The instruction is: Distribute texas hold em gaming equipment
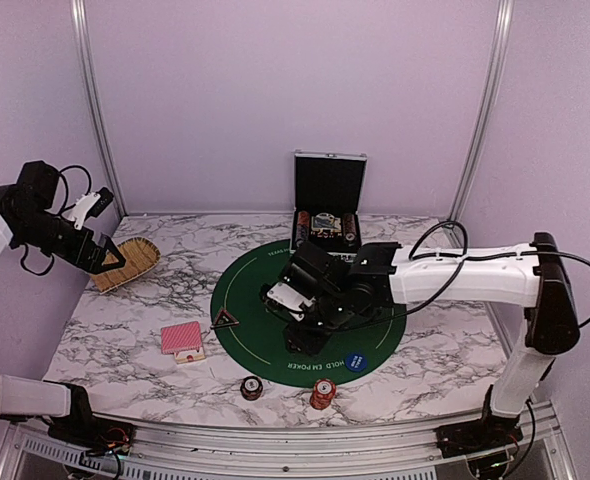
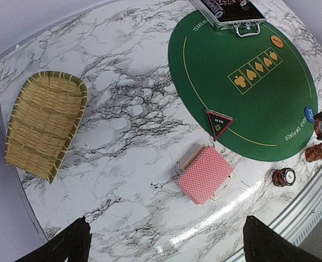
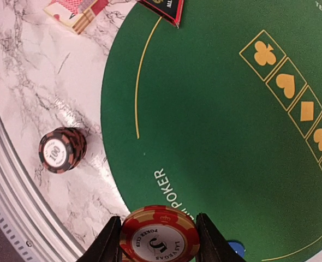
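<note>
Placing chips: judged the step in hand; one red-and-white chip (image 3: 160, 232) is up in the right gripper (image 3: 159, 248), low over the near edge of the mat (image 1: 250, 300)
Right gripper: clenched on that chip's rim, a finger at either side, the printed face towards the wrist camera
Left gripper (image 2: 166, 243): released, fingers spread wide, raised high at the left over the counter (image 1: 125, 335) near the basket (image 1: 125, 262), grasping nothing
Next move: likely a short carry to a spot on the mat, then a level lowering before letting go, so the chip lands flat and does not roll; which spot I cannot tell
Red stack (image 1: 322, 392): red-and-white chips standing on the counter just off the mat's near edge
Dark stack (image 1: 251, 388): short column of dark chips with pale rim stripes, on the counter left of the red stack, apart from it
Cards (image 1: 181, 340): red-backed deck with a fine lattice print, lying on the counter left of the mat; looks slightly askew
Token (image 1: 224, 319): flat dark triangle with a red border, at the mat's left edge
Blue disc (image 1: 357, 362): small, flat, round, on the mat's near rim
Orange disc (image 2: 276, 40): small and flat, on the mat close to the case
Case (image 1: 328, 205): hard metal-edged box, lid upright, at the mat's far side, chips racked inside
Mat: round green felt, matte, printed with gold suit boxes
Counter: glossy marbled white and grey
Basket: woven straw scoop, ribbed
</note>
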{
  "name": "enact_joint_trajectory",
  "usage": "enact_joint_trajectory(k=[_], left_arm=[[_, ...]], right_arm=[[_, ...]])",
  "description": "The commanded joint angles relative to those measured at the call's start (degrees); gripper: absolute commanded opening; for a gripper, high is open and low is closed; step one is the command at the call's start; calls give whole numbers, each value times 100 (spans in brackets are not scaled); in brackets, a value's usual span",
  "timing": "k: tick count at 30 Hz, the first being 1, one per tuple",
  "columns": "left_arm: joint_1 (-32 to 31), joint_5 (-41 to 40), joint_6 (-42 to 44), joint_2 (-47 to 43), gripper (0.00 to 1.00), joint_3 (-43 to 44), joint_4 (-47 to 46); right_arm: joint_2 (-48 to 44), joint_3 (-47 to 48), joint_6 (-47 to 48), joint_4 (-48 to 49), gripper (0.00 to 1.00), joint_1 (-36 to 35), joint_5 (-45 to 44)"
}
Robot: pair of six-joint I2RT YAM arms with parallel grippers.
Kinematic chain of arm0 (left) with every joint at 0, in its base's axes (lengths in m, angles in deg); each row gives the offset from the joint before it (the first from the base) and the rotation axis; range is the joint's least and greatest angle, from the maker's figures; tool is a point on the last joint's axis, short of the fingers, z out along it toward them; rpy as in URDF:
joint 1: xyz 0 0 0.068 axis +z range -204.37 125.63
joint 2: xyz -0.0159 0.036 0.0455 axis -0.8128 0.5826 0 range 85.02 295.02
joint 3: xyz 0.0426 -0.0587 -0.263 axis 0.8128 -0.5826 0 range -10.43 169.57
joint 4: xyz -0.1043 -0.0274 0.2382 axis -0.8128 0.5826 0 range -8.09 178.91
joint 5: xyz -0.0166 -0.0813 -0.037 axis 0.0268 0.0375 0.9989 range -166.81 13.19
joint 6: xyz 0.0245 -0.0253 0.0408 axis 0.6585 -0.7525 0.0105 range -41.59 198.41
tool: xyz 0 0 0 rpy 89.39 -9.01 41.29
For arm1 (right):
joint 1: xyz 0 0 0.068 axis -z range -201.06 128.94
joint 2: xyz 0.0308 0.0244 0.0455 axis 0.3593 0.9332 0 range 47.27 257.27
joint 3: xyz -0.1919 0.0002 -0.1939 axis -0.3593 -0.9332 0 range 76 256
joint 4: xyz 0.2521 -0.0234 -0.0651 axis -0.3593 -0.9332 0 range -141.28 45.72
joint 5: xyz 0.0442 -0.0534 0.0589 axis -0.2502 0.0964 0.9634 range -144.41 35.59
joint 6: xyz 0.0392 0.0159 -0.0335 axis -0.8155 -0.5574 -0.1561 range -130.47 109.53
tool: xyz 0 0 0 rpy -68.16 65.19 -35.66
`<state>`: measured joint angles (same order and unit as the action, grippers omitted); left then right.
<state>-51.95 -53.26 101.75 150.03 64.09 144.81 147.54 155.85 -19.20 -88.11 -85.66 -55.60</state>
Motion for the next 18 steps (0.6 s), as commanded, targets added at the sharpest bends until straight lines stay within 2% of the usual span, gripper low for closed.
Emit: enact_joint_trajectory(k=[1, 10, 18], left_arm=[[-10, 67, -48, 74, 99, 158, 184], [-8, 81, 3, 82, 99, 136, 179], [-9, 133, 50, 35, 99, 133, 179]], right_arm=[[852, 900, 290, 315, 6, 104, 30], [2757, 2792, 632, 374, 6, 171, 410], [3694, 3654, 662, 372, 7, 235, 441]])
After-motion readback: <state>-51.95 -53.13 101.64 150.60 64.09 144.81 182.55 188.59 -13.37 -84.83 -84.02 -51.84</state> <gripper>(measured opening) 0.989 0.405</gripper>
